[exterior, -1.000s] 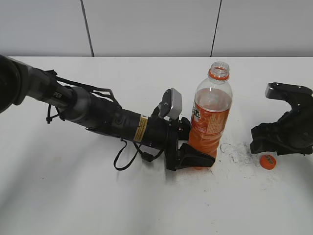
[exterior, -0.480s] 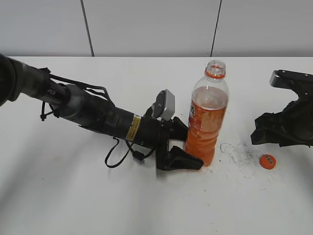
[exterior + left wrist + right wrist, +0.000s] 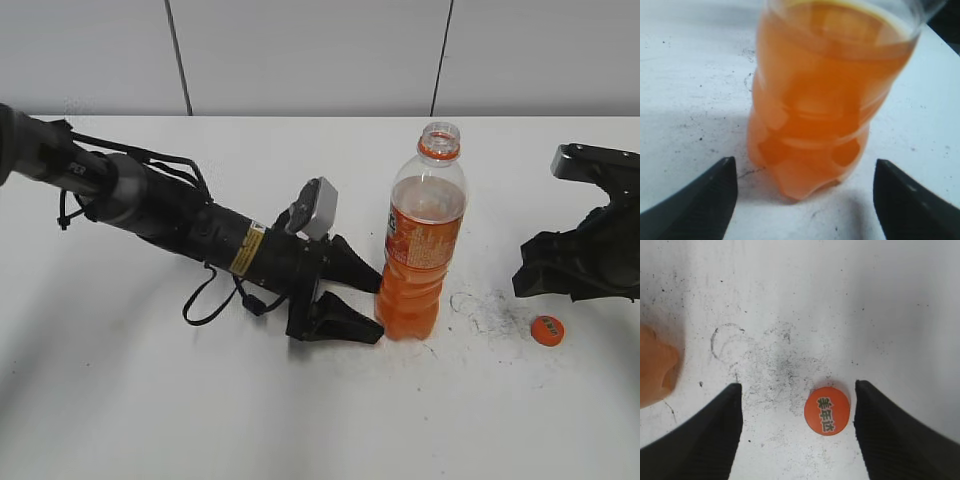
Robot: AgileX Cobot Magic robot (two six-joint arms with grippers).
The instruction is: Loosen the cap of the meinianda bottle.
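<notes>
The meinianda bottle (image 3: 420, 235) is standing uncapped; the cap (image 3: 547, 330) is lying apart. Both the left gripper (image 3: 350, 300) and right gripper (image 3: 797, 435) are gaping empty (fingers cropped).

Even, bright light falls on the white tabletop (image 3: 300, 420), with only soft, faint shadows under the left arm (image 3: 160, 210). The exterior view is sharp. In the left wrist view the bottle (image 3: 825, 95) between the fingers (image 3: 700, 205) is blurred, and a grey shadow lies at its base. The right wrist view is crisp: the cap (image 3: 827, 411) between the fingers (image 3: 705, 440) shows readable print, with dark specks around it.
</notes>
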